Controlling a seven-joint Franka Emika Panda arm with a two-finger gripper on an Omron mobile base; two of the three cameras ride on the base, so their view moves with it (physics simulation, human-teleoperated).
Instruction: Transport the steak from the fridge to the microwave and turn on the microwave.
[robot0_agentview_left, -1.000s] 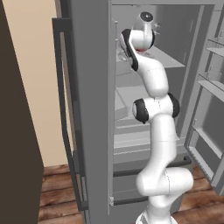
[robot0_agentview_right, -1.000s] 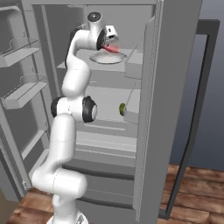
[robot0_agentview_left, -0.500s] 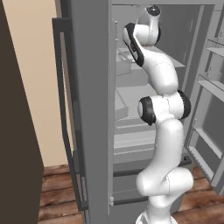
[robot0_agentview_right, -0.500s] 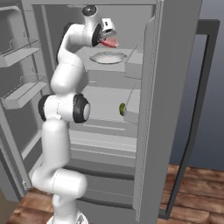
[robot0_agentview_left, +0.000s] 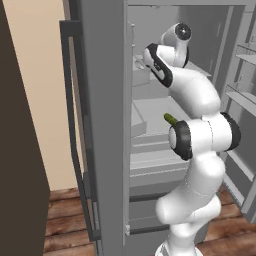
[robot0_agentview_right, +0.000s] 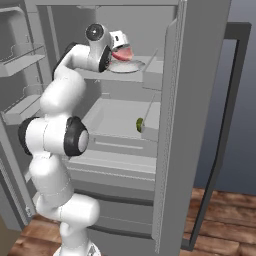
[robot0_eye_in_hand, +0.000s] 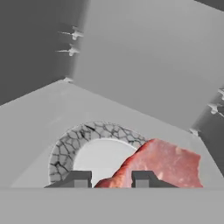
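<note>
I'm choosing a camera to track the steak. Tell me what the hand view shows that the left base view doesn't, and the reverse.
Hand view: the steak pinched in the gripper, lifted above a crackle-rimmed plate on the fridge shelf.
Left base view: the fridge door's dark handle, the small green pickle on a lower shelf and the wood floor.
Both: the fridge's grey interior.
</note>
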